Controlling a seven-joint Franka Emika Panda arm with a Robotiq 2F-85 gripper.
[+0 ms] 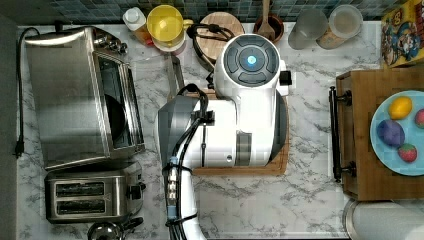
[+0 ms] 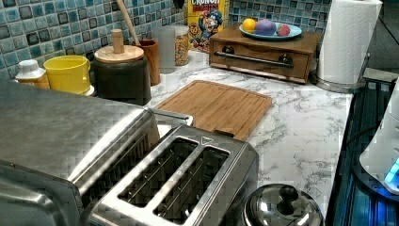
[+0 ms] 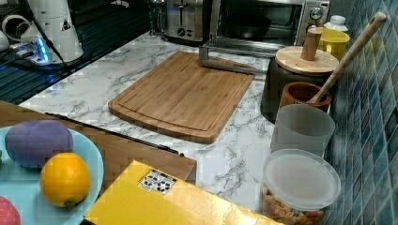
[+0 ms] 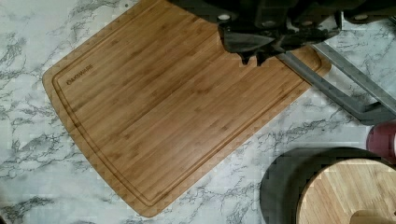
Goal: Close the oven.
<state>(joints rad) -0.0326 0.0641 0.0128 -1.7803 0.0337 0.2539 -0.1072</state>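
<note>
The end effector (image 4: 252, 58) shows in the wrist view as a dark mass at the upper middle of the frame, above the cutting board (image 4: 177, 107), close to the steel bar handle (image 4: 336, 88); whether its fingers are spread or pressed together I cannot tell. The oven (image 1: 82, 95) sits at the top view's left, its glass door (image 1: 152, 75) shut, dark interior showing through it. Below it in the frame stands the toaster (image 1: 90, 195). The surface (image 1: 260, 200) is white veined marble, backed by blue tile (image 3: 375, 93). The white arm (image 1: 240, 110) hides most of the board in the top view.
</note>
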